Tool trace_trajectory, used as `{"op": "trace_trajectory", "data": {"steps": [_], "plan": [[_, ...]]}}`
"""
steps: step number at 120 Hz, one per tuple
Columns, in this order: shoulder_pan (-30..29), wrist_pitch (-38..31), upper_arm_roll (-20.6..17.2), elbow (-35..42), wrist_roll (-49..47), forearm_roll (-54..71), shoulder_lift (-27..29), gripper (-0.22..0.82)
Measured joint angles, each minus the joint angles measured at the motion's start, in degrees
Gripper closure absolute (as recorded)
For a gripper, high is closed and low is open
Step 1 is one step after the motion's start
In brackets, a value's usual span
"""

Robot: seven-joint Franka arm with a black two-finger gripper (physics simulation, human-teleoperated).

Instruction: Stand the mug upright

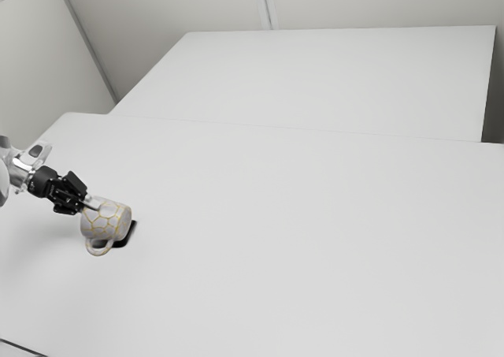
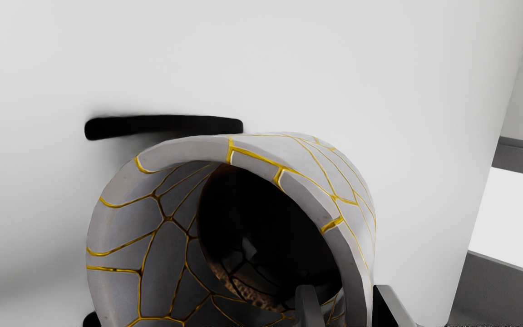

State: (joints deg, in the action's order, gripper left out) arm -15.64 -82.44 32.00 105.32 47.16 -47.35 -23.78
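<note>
In the exterior view the black gripper (image 1: 85, 202) is at the far left, at the mouth of a white mug with gold crack lines (image 1: 109, 220). The mug lies tipped over, its mouth toward the gripper and its handle low, on the side nearest the camera. In the wrist view the gripper (image 2: 347, 302) is shut on the wall of the mug (image 2: 125, 245), one finger inside the mouth and the other outside. The inside of the mug is dark toward its bottom. I cannot tell whether the mug touches the table.
A dark patch (image 1: 131, 233) lies on the white table (image 1: 299, 239) beside and below the mug. Another white surface (image 1: 331, 81) stands behind the table, with pale walls around. A thin dark line crosses the exterior view's lower left corner.
</note>
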Motion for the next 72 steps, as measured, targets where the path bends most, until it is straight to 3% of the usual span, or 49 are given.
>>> {"op": "trace_trajectory", "data": {"steps": [25, 72], "plan": [[0.0, 0.44, -0.11, 0.52, -0.08, -0.86, 0.02, 0.74], [1.74, 0.15, -0.71, 0.74, -1.28, -2.77, 1.56, 0.78]]}}
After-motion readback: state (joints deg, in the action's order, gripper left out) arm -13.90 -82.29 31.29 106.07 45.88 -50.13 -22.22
